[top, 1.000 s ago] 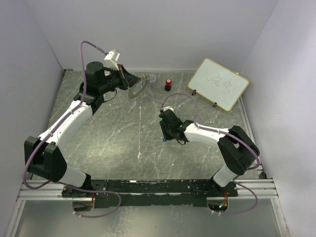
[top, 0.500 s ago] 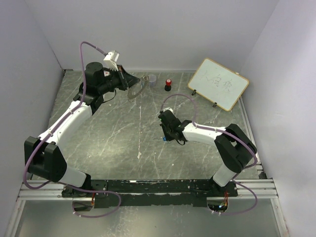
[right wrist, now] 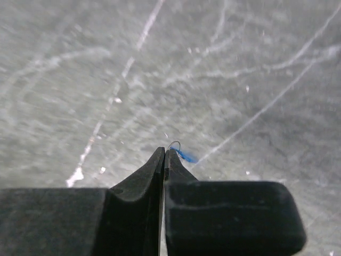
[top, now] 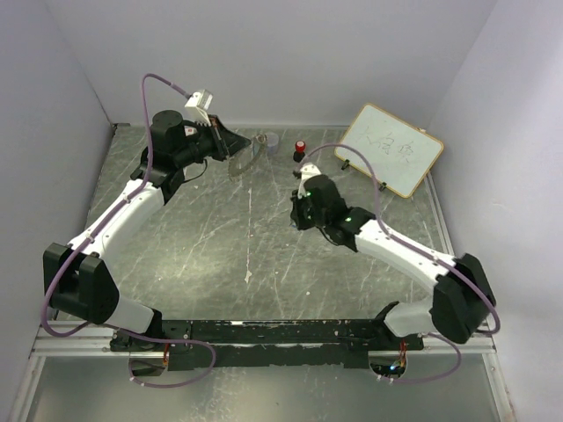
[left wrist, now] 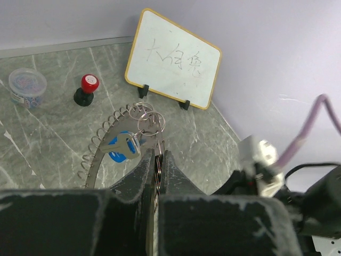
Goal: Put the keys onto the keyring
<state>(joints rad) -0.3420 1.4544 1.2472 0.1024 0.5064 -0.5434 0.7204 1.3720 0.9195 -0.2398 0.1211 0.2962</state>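
My left gripper [left wrist: 158, 152] is shut on the keyring [left wrist: 99, 151], a grey metal ring fringed with small coils, and holds it upright above the table's back. One blue key with a white part [left wrist: 123, 146] hangs on that ring beside a few small wire loops [left wrist: 151, 121]. In the top view the keyring [top: 243, 158] shows just right of the left gripper [top: 230, 149]. My right gripper [right wrist: 164, 152] is shut, and a tiny blue key [right wrist: 185, 156] with a thin wire loop is pinched at its tips, above the table. In the top view the right gripper [top: 300, 217] is mid-table.
A small whiteboard [top: 388, 149] on feet stands at the back right. A red-and-black knob [top: 300, 149] and a clear small cup [top: 272, 141] sit near the back wall, close to the keyring. Grey walls enclose the table on three sides.
My right gripper shut on the small blue key and lifted it off the table, moving mostly up and slightly back. The left arm and the keyring stayed put.
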